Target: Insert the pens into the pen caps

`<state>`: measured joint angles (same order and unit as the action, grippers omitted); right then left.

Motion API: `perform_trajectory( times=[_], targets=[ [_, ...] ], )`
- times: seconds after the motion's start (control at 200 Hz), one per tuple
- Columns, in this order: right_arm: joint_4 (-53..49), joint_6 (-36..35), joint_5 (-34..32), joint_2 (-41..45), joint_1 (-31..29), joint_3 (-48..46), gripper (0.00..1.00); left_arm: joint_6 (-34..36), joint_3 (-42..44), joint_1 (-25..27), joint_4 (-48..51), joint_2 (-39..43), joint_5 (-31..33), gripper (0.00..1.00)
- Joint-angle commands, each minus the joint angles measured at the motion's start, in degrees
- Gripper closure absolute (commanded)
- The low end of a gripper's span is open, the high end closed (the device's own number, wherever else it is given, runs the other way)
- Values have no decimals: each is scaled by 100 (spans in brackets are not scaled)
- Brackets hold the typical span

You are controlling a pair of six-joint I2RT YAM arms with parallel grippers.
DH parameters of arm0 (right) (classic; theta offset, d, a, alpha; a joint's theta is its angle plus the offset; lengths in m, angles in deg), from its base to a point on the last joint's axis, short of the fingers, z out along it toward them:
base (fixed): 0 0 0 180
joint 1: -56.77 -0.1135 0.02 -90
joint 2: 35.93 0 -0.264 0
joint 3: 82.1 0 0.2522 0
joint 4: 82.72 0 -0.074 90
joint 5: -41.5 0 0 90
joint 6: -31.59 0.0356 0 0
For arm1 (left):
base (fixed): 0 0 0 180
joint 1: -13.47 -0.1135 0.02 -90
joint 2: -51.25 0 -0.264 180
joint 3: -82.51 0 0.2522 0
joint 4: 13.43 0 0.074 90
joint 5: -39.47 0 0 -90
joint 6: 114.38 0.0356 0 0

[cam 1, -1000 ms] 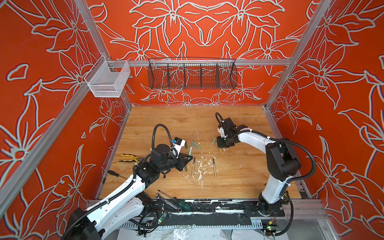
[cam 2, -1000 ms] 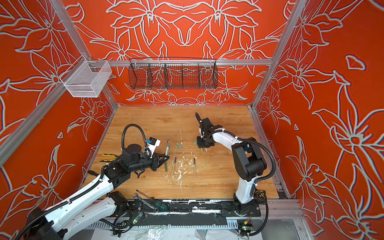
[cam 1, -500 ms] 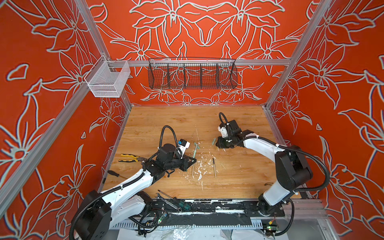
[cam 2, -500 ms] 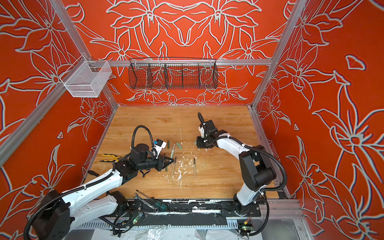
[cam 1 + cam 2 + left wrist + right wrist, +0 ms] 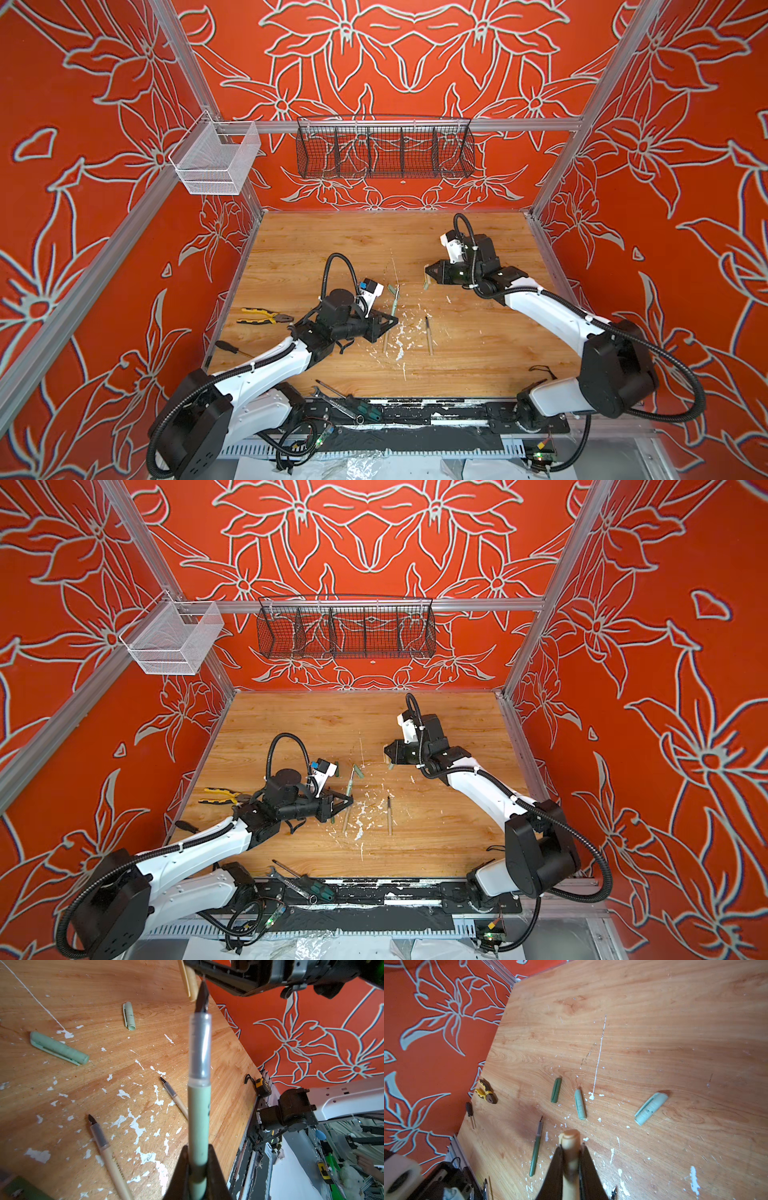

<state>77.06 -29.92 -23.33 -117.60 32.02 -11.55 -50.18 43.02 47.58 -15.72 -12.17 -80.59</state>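
On the near half of the wooden worktop, the left hand is clamped tight on a pale green pen. It pinches the matt barrel low down, so the clear collar and dark tapered nib stand free. Around it two beige pens lie flat among white paint flecks, and a dark green pen lies close by.

Farther back we see three loose caps on the wood: two pale green caps and one dark green cap. They are short stubby tubes, each with a clip along its side.

Beyond them the right hand is closed on a beige cap, smooth and round-ended, held clear of the wood.

The held pen's long axis runs away from the front edge, nib toward the back wall. The beige cap lies past that nib and to its right, near but not touching. We judge the next move must bring nib and cap onto one line. We cannot tell which end of the cap is its mouth, and its colour does not match the green barrel.

A black wire basket hangs on the back wall.
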Motion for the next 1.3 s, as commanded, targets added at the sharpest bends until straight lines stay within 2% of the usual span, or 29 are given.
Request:
perform_trajectory(
  times=[0.0,0.5,1.291],
  targets=[
    [312,344,207,184,-89,-66,92,-183,130,142,-647,-180,-105,100],
    [749,874,180,217,-406,-37,92,-624,86,509,-2139,-1276,-66,100],
    [927,1053,173,327,-732,-63,92,-549,67,509,-2240,-1175,166,100]
  ],
)
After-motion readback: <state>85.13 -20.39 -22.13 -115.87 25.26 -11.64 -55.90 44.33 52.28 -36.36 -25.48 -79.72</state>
